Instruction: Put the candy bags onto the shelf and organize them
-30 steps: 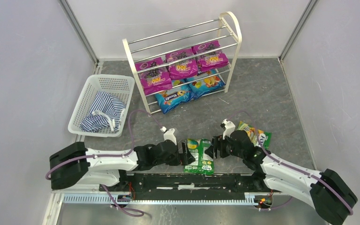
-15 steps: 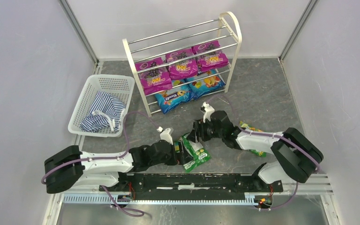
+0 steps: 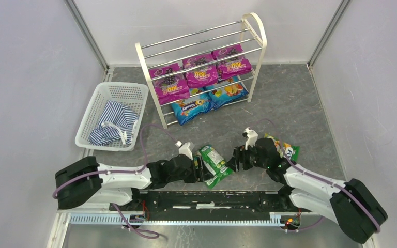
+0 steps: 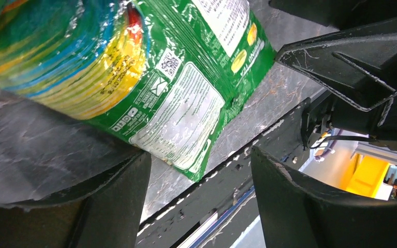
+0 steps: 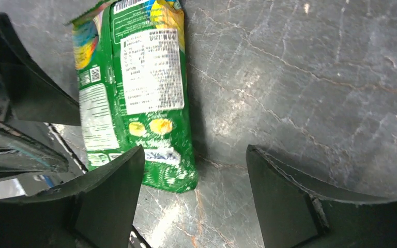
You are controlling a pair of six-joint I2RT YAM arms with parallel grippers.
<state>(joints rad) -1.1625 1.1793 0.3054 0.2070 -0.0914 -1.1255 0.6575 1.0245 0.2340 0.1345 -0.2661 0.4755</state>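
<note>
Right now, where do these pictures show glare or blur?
Top view: even light, soft shadows, all sharp. Left wrist view: the green candy bag is so close that its upper left smears out of focus, with white glare on its plastic. Right wrist view: its label is crisp; the grey surface shines in patches.

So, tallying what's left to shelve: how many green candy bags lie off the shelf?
2. One green bag lies at the left pincer; the other green bag is partly hidden behind the right arm. Others possibly hidden.
</note>
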